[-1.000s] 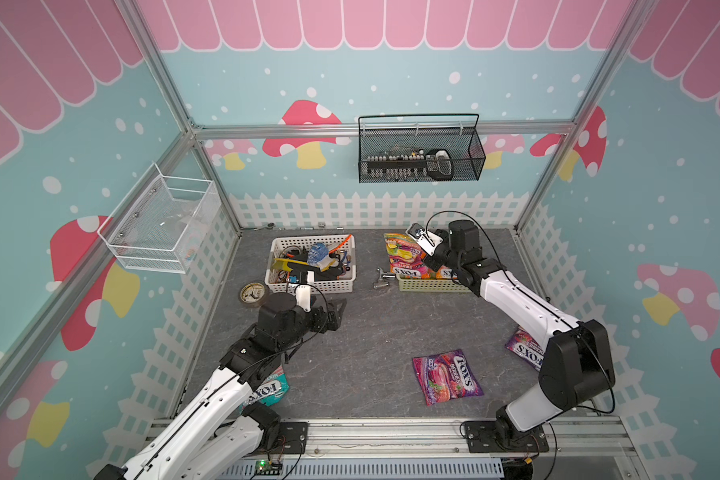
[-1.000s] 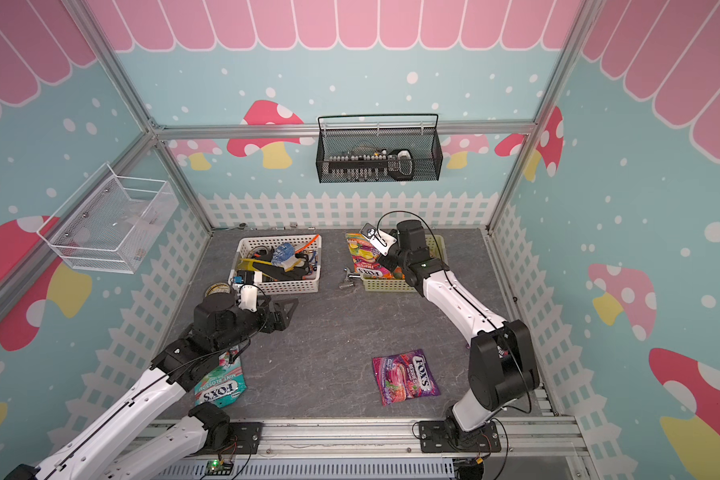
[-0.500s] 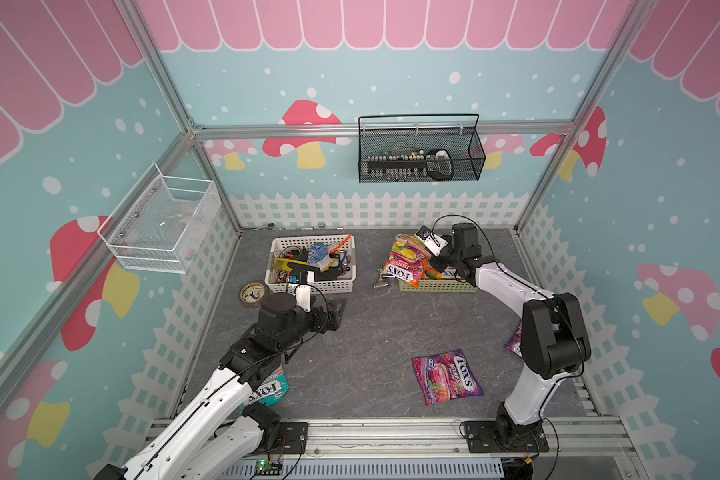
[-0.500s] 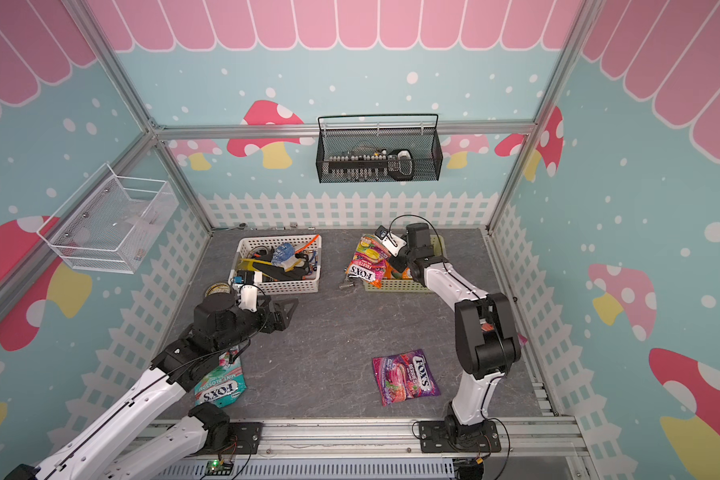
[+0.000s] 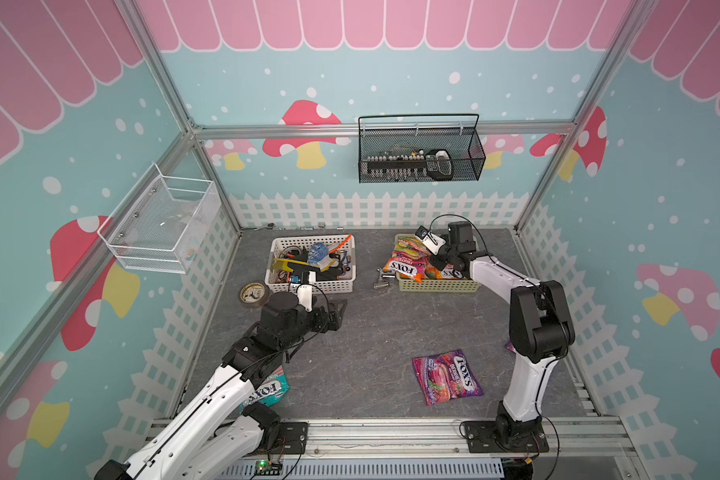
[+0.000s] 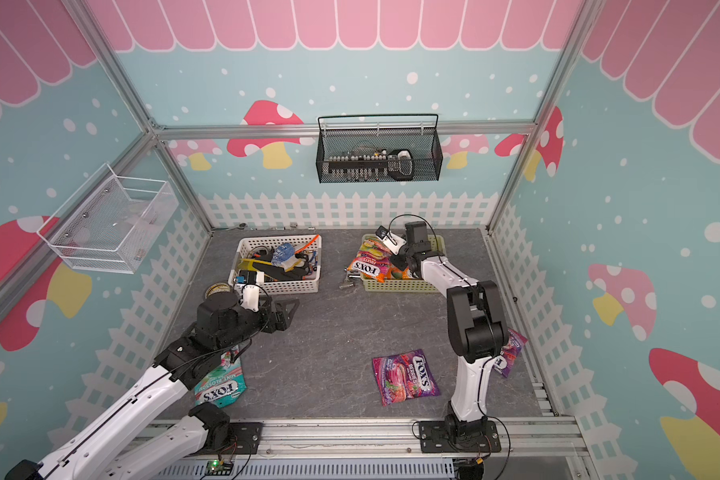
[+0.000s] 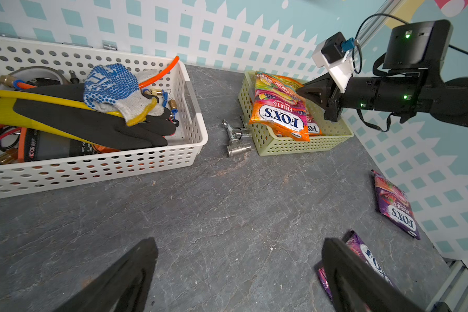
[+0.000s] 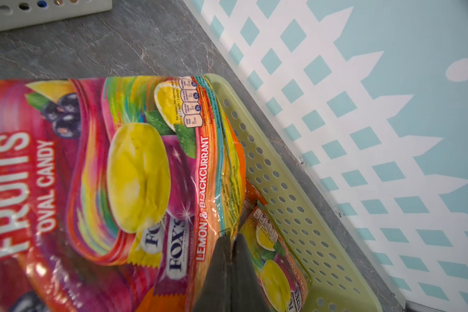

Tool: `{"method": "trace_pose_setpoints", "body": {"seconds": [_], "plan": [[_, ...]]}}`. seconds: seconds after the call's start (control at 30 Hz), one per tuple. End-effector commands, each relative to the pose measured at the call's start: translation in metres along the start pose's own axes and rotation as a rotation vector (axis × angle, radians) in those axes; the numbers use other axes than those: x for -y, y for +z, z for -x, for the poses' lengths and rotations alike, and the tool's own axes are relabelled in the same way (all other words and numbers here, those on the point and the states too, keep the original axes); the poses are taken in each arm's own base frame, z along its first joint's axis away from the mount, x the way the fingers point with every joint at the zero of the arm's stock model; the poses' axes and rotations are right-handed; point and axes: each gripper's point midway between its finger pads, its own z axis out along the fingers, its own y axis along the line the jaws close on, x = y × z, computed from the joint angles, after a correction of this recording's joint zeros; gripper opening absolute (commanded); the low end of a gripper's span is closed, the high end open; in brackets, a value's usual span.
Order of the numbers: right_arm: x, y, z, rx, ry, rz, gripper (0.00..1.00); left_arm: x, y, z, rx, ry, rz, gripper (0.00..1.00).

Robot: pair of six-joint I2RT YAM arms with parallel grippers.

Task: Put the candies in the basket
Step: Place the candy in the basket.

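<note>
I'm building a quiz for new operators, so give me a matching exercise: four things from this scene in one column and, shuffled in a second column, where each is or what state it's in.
Things:
1. orange fruits bag
2. teal mint bag
3. metal fitting
4. left pincer

Places or states:
A. open, holding nothing
B. on the table beside the yellow-green basket
C. partly under the left arm
D. pinched by the right pincer, draped over the basket's rim

Pairs: 1-D, 2-C, 3-B, 4-A
</note>
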Motion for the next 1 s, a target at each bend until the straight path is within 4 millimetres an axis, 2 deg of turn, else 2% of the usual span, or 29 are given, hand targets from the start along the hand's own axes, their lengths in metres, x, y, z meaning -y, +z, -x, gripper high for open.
{"method": "trace_pose_setpoints", "body": {"seconds": [0.0, 0.27, 0.6, 0.97], "plan": [[0.013, 0.005, -0.005, -0.032, -0.044, -0.032, 0.00, -0.002, 0.000, -0.004, -0.010, 0.023, 0.007, 0.99], [0.020, 0.018, -0.006, -0.024, -0.083, -0.035, 0.00, -0.002, 0.002, -0.006, -0.017, 0.022, 0.009, 0.99], [0.024, 0.044, -0.017, -0.057, -0.111, -0.052, 0.00, -0.003, 0.004, -0.008, -0.027, 0.021, 0.013, 0.99], [0.032, 0.050, -0.015, -0.042, -0.093, -0.099, 0.00, -0.004, 0.008, -0.010, -0.043, 0.020, 0.015, 0.99]]}}
